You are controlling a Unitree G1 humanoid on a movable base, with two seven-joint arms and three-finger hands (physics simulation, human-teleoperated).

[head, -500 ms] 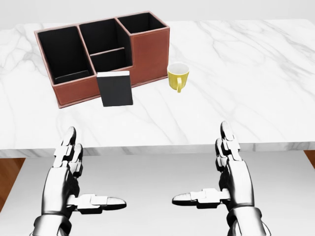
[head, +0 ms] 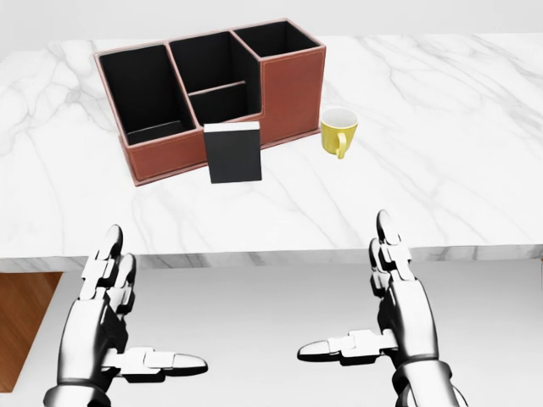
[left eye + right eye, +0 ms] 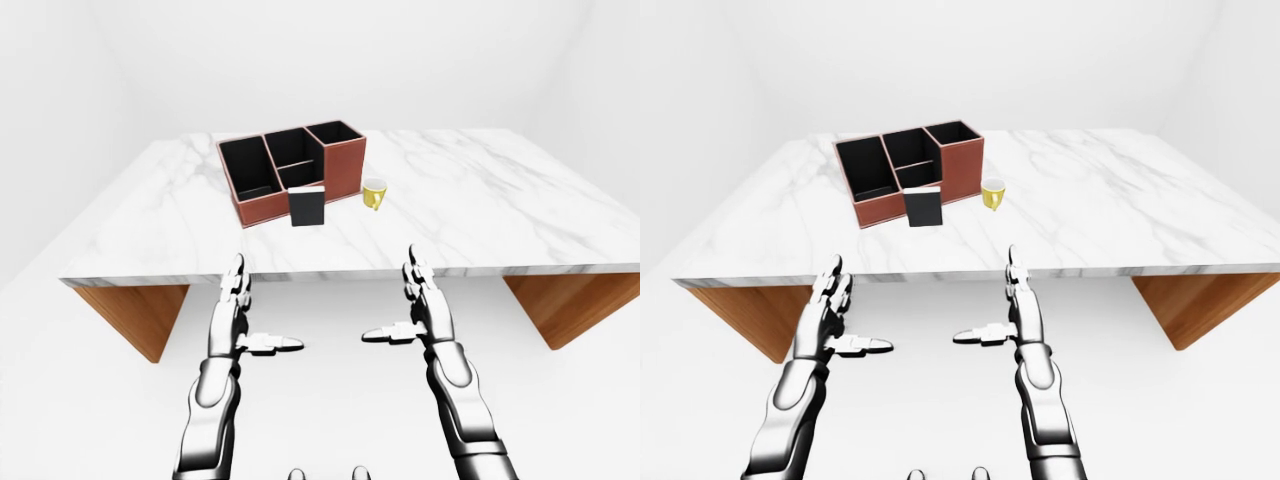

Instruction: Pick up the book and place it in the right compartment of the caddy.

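Your left hand and right hand both hang empty below the table edge, fingers spread — neither touches anything. The black book stands upright against the caddy, with the yellow mug just right of it.

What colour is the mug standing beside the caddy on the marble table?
Yellow: the mug shows best in the head view.

Both arms are glossy white, built of smooth rounded shells with dark seams at the joints. The left hand and right hand each carry three blocky, segmented fingers with tapered tips.
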